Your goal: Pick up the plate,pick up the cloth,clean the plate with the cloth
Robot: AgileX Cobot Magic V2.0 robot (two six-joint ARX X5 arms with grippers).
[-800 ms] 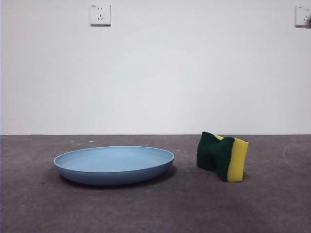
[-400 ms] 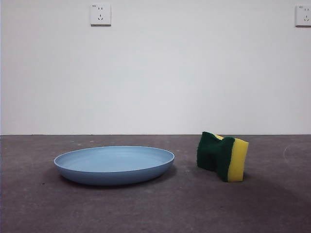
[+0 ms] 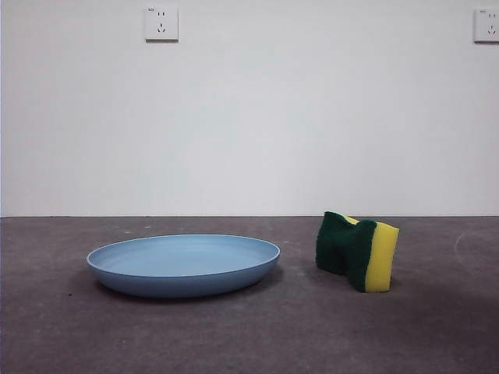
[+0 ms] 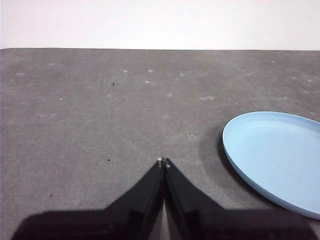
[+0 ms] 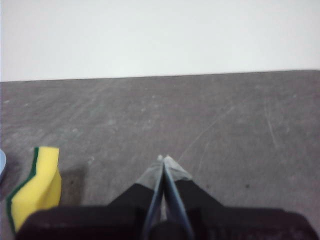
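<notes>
The plate (image 3: 183, 265) lies flat on the table (image 3: 249, 335), left of the sponge (image 3: 357, 251), which stands on edge just beside it, apart. The plate's low rim gives thin purchase, so a pinch may slip off; a nudge could topple the sponge. The left gripper (image 4: 163, 161) hangs beside the plate, jaws pressed together; the right gripper (image 5: 163, 159) sits near the sponge, jaws likewise closed, both empty

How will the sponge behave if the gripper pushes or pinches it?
The sponge stands on edge on the table, so a push would probably tip it flat. Its yellow foam looks soft and likely compresses when pinched. Probably light for its size.
</notes>
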